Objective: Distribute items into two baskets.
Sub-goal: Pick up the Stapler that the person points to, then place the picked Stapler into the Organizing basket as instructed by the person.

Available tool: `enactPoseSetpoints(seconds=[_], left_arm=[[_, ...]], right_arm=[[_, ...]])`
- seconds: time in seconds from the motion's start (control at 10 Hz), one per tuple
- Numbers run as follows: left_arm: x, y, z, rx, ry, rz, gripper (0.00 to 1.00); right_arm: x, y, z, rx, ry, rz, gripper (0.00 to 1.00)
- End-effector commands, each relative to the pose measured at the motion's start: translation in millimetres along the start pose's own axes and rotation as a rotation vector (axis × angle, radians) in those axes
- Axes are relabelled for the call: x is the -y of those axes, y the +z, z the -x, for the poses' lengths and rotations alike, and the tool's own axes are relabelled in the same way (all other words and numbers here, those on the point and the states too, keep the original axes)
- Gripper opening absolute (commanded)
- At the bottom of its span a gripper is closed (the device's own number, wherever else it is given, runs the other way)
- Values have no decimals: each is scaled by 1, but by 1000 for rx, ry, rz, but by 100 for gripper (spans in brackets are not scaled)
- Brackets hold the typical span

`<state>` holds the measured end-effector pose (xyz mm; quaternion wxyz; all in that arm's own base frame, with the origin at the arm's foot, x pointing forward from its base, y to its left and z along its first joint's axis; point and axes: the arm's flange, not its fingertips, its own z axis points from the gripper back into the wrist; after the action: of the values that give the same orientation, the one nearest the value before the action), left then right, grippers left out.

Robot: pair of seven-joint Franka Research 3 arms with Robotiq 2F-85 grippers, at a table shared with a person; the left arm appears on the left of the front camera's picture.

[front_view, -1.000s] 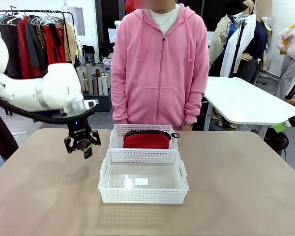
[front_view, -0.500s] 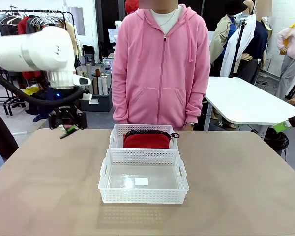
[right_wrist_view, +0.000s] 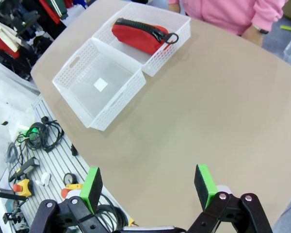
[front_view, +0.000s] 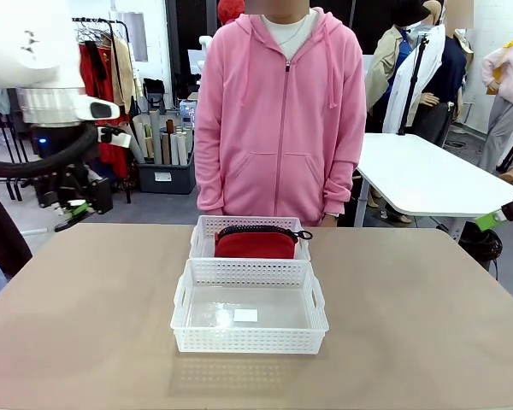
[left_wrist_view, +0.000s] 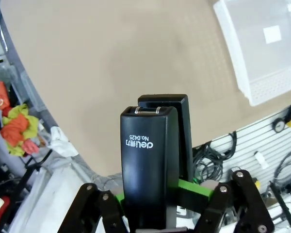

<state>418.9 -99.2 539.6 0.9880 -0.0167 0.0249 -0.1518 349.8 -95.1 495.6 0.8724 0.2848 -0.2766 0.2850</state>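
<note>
far basket [front_view: 207, 229]: red zippered pouch [front_view: 255, 244] inside | near, larger basket [front_view: 250, 342]: only a white label | black stapler [left_wrist_view: 150, 170]: pinched in left pincer [left_wrist_view: 157, 206] above the worktop's [front_view: 410, 325] left edge, "deli" print on top | right pincer [right_wrist_view: 149, 187]: spread, nothing held

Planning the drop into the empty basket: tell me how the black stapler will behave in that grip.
Probably rigid: the stapler keeps straight edges between the left gripper pads. Its smooth shell may slip. Likely dense for its size.
</note>
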Motion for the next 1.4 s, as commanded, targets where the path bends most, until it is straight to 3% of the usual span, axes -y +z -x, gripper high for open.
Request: enactPoseSetpoints(seconds=[0.0,0.2,0.3,1.3], left_arm=[[-9,-10,14,21,-45,24,0],[-10,-8,12,-18,-144,3,0],[-4,-6,16,0,-36,4,0],[-4,-6,16,0,-36,4,0]], right_arm=[[0,0,-2,18,1,-9,100],[0,0,-2,18,1,-9,100],[0,0,-2,18,1,-9,100],[0,0,-2,18,1,-9,100]])
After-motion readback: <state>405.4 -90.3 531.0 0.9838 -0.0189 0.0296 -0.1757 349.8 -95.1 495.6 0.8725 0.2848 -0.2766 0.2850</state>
